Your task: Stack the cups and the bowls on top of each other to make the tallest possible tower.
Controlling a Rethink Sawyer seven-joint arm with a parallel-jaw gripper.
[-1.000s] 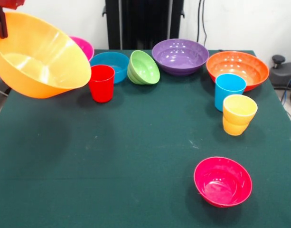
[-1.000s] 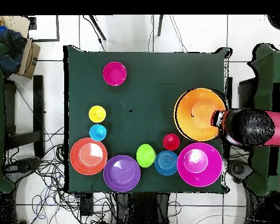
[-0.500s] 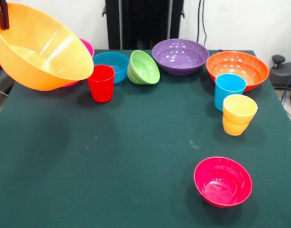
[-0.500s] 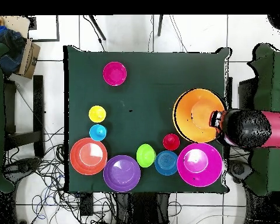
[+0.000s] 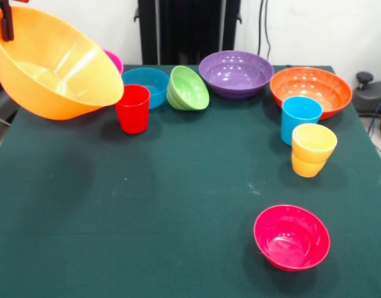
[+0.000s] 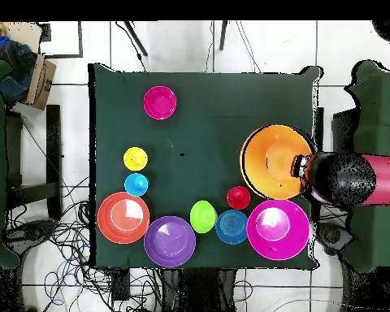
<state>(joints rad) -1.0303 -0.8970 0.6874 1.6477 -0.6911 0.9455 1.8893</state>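
My gripper (image 5: 4, 23) (image 6: 299, 166) is shut on the rim of the large yellow-orange bowl (image 5: 59, 68) (image 6: 271, 161), which hangs tilted above the table's edge. Behind it peeks the large pink bowl (image 5: 114, 60) (image 6: 277, 229). A red cup (image 5: 133, 108) stands beside the hanging bowl. Along the back sit the blue bowl (image 5: 146, 84), the tipped green bowl (image 5: 189, 88), the purple bowl (image 5: 236, 73) and the orange bowl (image 5: 311, 90). The sky-blue cup (image 5: 300, 118) and yellow cup (image 5: 313, 149) stand together. A crimson-pink bowl (image 5: 291, 237) lies alone.
The green table (image 5: 178, 198) (image 6: 214, 122) carries everything but the held bowl. In the overhead view the red and black arm (image 6: 353, 180) reaches in over the table's side, and cables (image 6: 60, 244) lie on the floor beside the table.
The yellow-orange bowl has risen in the gripper and shifted a little toward the pink bowl. Over the last half second it has barely moved. Nothing else has moved.
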